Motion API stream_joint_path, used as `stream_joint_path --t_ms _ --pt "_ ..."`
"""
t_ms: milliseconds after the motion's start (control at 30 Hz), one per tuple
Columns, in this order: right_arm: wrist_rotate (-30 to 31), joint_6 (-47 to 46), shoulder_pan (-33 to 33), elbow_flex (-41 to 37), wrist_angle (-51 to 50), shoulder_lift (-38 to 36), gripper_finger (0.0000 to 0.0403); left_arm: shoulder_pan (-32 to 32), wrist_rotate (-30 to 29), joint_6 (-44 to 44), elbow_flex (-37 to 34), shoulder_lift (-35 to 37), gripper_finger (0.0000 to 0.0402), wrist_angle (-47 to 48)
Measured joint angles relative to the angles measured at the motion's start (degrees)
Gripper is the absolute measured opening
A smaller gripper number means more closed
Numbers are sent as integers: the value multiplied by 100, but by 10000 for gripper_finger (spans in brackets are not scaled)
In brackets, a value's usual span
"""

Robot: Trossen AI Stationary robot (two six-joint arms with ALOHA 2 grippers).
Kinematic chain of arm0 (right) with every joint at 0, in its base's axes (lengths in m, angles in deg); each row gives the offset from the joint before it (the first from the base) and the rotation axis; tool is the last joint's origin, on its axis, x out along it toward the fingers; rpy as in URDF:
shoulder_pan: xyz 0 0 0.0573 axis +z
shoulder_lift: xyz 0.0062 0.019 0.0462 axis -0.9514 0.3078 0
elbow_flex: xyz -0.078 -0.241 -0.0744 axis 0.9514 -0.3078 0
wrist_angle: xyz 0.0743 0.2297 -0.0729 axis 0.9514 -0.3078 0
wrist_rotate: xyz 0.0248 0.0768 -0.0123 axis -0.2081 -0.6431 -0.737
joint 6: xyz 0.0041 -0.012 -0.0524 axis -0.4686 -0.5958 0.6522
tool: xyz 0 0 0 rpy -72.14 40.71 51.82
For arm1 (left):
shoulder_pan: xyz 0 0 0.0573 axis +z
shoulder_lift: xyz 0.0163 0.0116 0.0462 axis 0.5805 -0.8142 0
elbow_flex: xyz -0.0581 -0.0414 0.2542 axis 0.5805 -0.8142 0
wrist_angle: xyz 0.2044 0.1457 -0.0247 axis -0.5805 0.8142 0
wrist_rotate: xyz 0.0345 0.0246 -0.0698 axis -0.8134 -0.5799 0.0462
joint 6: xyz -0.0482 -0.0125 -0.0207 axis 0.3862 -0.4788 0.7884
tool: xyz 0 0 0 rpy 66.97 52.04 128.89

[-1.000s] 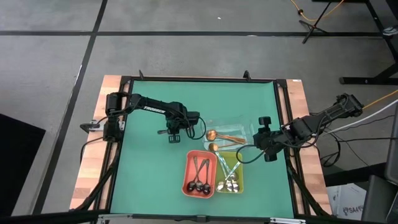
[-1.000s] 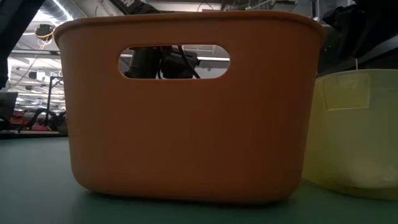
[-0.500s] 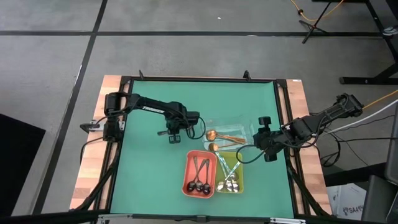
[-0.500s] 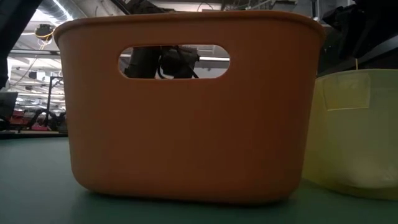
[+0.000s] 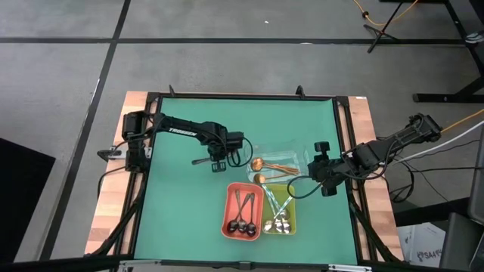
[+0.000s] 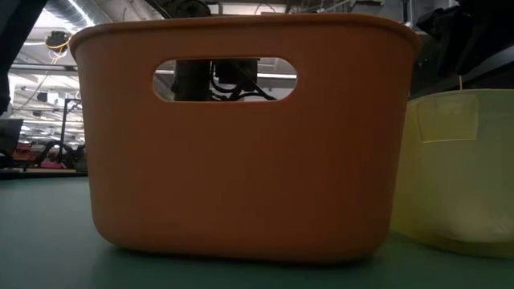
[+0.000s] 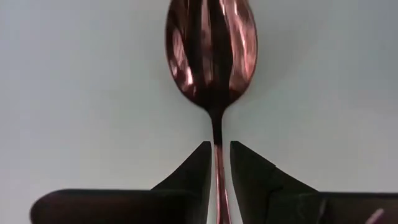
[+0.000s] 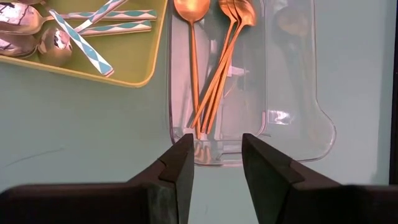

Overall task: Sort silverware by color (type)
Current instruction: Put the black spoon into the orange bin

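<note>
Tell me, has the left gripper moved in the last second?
Yes. In the high view the left gripper, part open over a copper spoon, has shifted slightly toward the clear tray, while the right gripper hasn't moved.

We see a green table (image 5: 181, 211); on it a red tray (image 5: 242, 210), yellow-green tray (image 5: 281, 211), clear tray (image 5: 281, 160).

Left gripper (image 5: 220, 162) over copper spoon (image 7: 211, 53), nearer clear tray (image 5: 299, 156).
</note>
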State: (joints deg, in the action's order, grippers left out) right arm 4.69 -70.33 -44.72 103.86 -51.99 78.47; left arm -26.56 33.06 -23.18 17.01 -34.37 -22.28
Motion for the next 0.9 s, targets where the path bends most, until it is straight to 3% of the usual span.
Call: stream_joint_path --t_ms 900 --pt "1 0 -1 0 2 0 124 31 -30 -24 -289 -195 53 -189"
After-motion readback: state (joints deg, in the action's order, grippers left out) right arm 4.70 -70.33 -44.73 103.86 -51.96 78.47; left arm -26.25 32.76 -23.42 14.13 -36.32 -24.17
